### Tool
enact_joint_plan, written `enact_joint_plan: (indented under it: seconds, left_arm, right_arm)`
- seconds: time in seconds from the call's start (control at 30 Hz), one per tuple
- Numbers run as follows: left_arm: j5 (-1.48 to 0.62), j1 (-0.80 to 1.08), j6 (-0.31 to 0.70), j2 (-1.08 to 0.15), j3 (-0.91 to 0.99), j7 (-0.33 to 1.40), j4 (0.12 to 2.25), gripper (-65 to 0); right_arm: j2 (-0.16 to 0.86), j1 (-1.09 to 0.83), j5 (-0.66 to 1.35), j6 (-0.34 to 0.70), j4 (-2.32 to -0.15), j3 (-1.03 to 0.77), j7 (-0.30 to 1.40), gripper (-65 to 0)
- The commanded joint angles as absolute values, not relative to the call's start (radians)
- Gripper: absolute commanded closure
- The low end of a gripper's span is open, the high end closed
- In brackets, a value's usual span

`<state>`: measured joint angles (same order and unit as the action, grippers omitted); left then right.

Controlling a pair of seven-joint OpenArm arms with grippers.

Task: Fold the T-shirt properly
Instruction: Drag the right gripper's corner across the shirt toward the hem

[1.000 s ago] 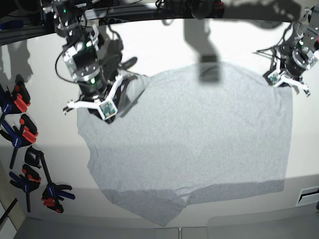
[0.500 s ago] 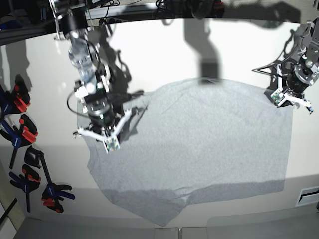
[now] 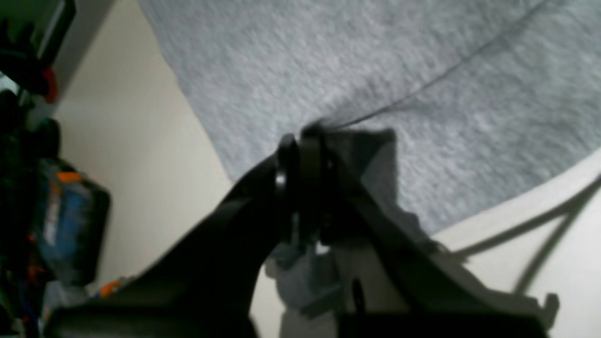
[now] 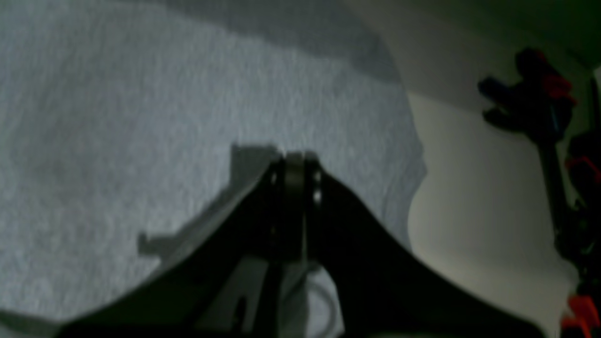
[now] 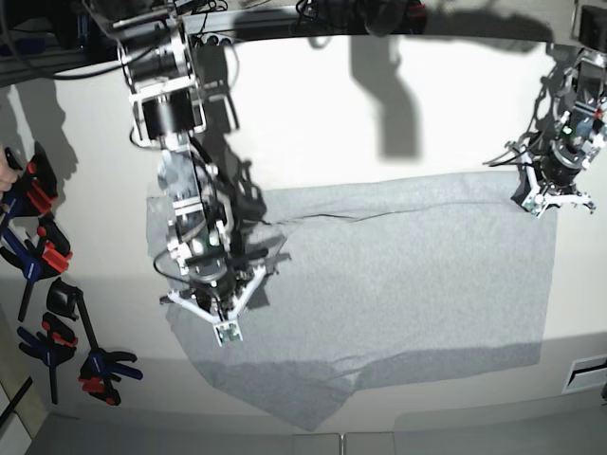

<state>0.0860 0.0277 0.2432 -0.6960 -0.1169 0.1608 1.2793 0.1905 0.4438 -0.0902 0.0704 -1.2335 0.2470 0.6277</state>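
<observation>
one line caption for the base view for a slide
Both shut grippers, left and right, over a grey T-shirt.

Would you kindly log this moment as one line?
T-shirt: far edge folded toward front | left end effector: shut on T-shirt corner | right end effector: shut, over T-shirt

**A white surface under bright light**

You are looking down at a wide white surface (image 5: 379,114). It is smooth and shines a little. Bright light comes from above, so dark, sharp shadows (image 5: 389,104) fall across the far part of it. Along the far edge you can see a dark rail (image 5: 285,24) with black cables. On one side lie some hand clamps (image 5: 52,303), black and blue with red tips. At the near edge there is a grey strip (image 5: 379,441), and in one near corner a small white part with a slot (image 5: 588,372).
</observation>
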Motion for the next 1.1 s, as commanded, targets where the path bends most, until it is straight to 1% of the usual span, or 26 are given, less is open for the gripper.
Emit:
enact_joint_plan:
  seconds: [0.0, 0.2, 0.4, 0.57, 0.8, 1.03, 1.07]
  left_arm:
    - [0.089, -0.002, 0.231, -0.712, -0.105, 0.129, 1.28, 0.0]
    - [0.088, -0.067, 0.227, -0.703, -0.105, 0.125, 1.237, 0.0]
    - [0.088, -0.103, 0.228, -0.69, -0.105, 0.126, 1.235, 0.0]
    - [0.088, -0.103, 0.228, -0.679, -0.105, 0.101, 1.213, 0.0]
    - [0.088, -0.111, 0.227, -0.679, -0.105, 0.051, 1.128, 0.0]
    - [0.088, -0.111, 0.227, -0.679, -0.105, 0.051, 1.121, 0.0]
    - [0.088, -0.111, 0.227, -0.679, -0.105, 0.051, 1.121, 0.0]
  right_arm:
    - [0.189, 0.493, -0.096, 0.081, -1.211, 0.243, 0.586, 0.0]
    - [0.149, 0.605, -0.097, 0.09, -0.957, 0.242, 0.514, 0.0]
    - [0.132, 0.693, -0.097, 0.09, -0.826, 0.242, 0.488, 0.0]
    - [0.13, 0.734, -0.096, 0.09, -0.785, 0.242, 0.482, 0.0]
    - [0.13, 0.734, -0.097, 0.089, -0.785, 0.242, 0.465, 0.0]
    - [0.13, 0.734, -0.097, 0.089, -0.785, 0.242, 0.388, 0.0]
    - [0.13, 0.734, -0.097, 0.089, -0.785, 0.242, 0.386, -4.9]
